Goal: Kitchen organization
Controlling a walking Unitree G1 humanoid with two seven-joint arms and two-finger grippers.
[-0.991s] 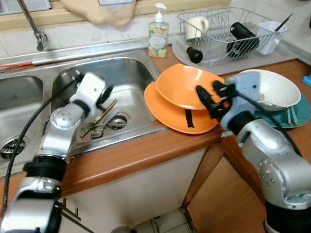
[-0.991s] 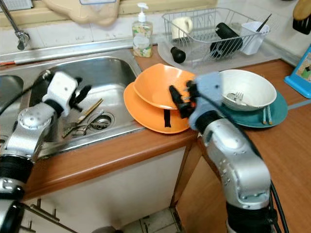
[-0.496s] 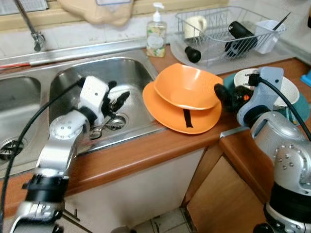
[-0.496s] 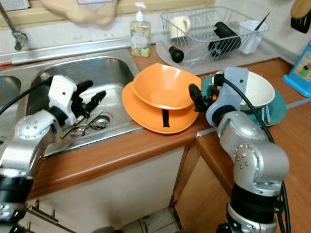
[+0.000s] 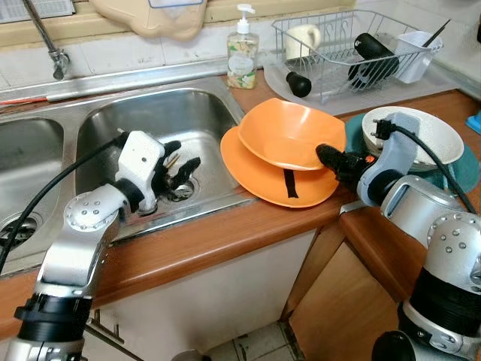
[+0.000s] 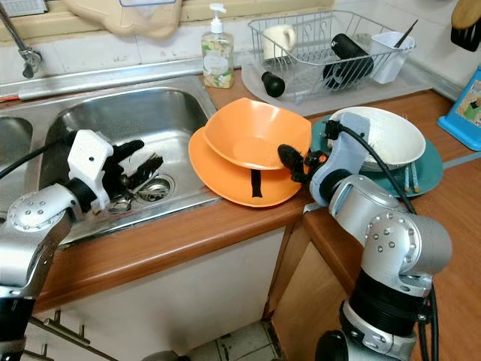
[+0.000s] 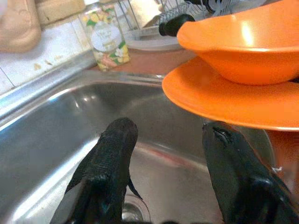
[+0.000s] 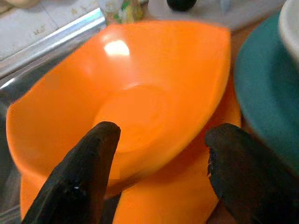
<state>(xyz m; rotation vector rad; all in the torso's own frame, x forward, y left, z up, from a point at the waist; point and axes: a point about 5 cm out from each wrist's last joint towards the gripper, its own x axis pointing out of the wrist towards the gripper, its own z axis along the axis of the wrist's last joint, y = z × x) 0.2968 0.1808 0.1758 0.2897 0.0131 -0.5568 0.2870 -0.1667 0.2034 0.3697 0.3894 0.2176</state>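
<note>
Left eye view: an orange bowl (image 5: 291,134) sits in an orange plate (image 5: 264,174) on the wooden counter (image 5: 225,233), at about three o'clock from the steel sink (image 5: 143,128). The bowl is glossy, shallow and tilted, its rim wavy rather than round, and it leans toward the sink side; the plate beneath is flat, the same bright orange, with a short black strip on its near rim.

The right gripper (image 5: 331,158) is at the bowl's three o'clock edge, fingers spread apart, one over the bowl's inside and the other beside its outer wall; whether they touch it cannot be told. In the right wrist view the bowl's interior shows a bright highlight above the left dark finger.

The left gripper (image 5: 176,162) hangs over the sink basin above the drain (image 5: 180,192), fingers apart and holding nothing.

At three o'clock from the bowl, a white bowl (image 5: 421,135) rests on a teal plate (image 5: 466,173). A dish rack (image 5: 353,49) and a soap bottle (image 5: 242,51) stand at twelve o'clock.
</note>
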